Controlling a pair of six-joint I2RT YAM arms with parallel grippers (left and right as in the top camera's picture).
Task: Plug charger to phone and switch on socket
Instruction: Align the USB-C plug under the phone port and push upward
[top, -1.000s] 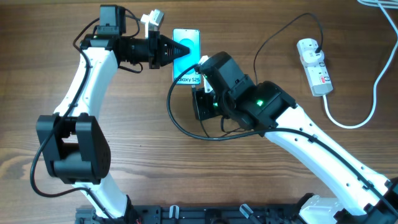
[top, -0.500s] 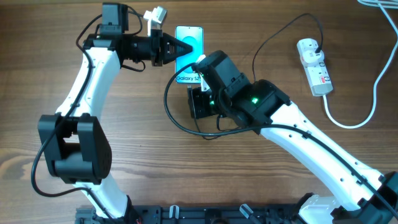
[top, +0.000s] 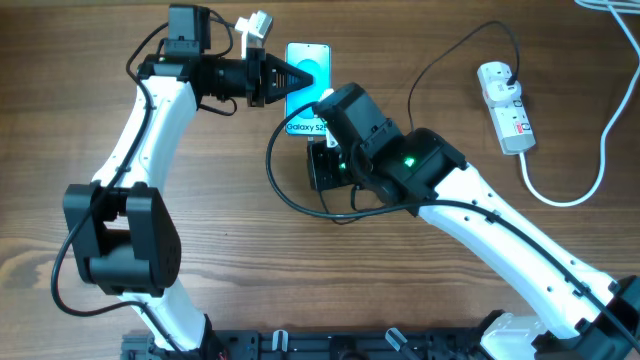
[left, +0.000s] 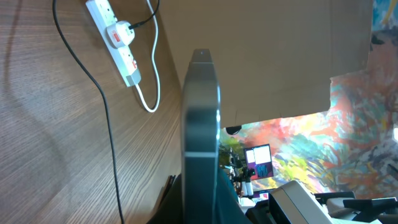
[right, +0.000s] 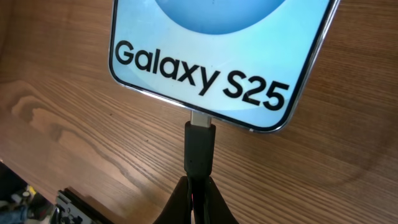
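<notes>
The phone (top: 306, 88) has a cyan screen and a white strip reading "Galaxy S25". My left gripper (top: 292, 80) is shut on its left edge; in the left wrist view the phone (left: 200, 137) shows edge-on between the fingers. My right gripper (right: 198, 186) is shut on the charger's black connector (right: 199, 149), whose metal tip sits at the port in the phone's bottom edge (right: 205, 68). The thin black cable (top: 280, 185) loops under my right arm and runs to the white plug in the white socket (top: 505, 108) at the right.
A thick white cord (top: 590, 180) leaves the socket and curves along the right edge. The socket and cable also show in the left wrist view (left: 118, 43). My right arm (top: 480, 220) crosses the table's middle. A black rail (top: 330, 345) runs along the front edge.
My left gripper and the phone have shifted slightly to the right over the second. The connector stays at the phone's bottom edge.
</notes>
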